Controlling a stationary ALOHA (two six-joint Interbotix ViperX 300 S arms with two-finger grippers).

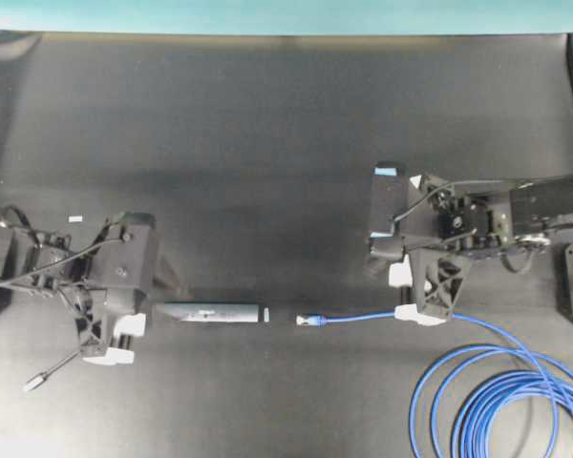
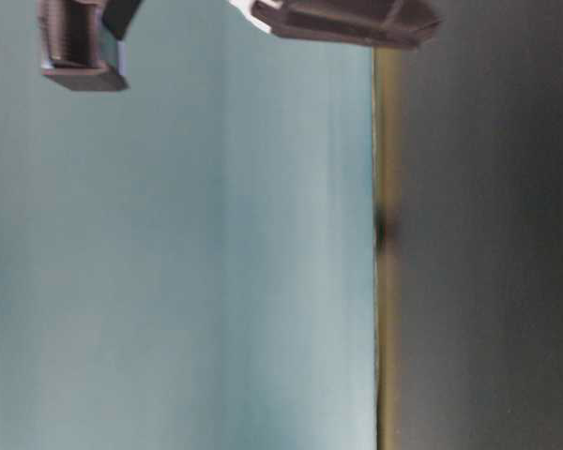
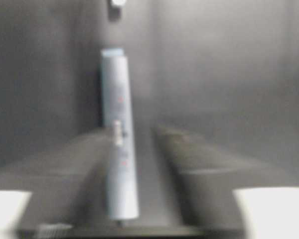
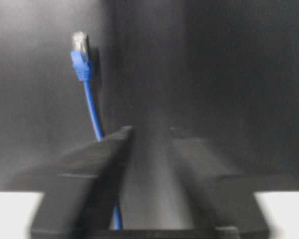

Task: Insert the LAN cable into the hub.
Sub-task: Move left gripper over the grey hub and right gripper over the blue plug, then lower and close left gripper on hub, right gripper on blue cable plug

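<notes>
Black table point(image 1: 267, 114) fills the overhead frame. LAN cable point(image 1: 497, 401), coiled at lower right, runs left to its plug point(image 1: 308, 321) at lower centre. Right gripper point(image 1: 406, 262), centre right, jaws apart, empty. Left gripper point(image 1: 124, 329), lower left, jaws apart (nothing between them, hub on the table below). Hub point(image 1: 213, 313) lies just left of the plug, apart.

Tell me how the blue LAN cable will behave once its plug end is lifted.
Probably floppy: the LAN cable is thin and lies in loose loops. The short stretch behind the plug runs straight, so it may hold its line briefly. The coils would likely drag.
</notes>
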